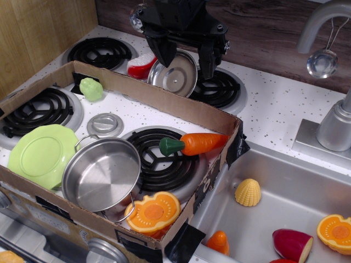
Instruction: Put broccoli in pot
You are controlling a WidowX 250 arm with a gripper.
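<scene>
The broccoli (91,89) is a small pale lime-green lump on the white stove top, just inside the far wall of the cardboard box, at the left. The pot (102,173) is round shiny steel with wire loop handles; it stands empty at the front of the box. My gripper (186,61) hangs at the back, above and beyond the box's far wall, right of the broccoli. Its two black fingers (165,59) point down and stand wide apart, empty, with the shiny lid behind them.
A cardboard box wall (164,100) rings the stove. Inside it lie a light-green plate (41,152), an orange carrot (194,144), an orange squash slice (154,211) and a grey disc (105,124). A steel lid (176,75) leans at the back. A sink (285,192) with toy food lies right.
</scene>
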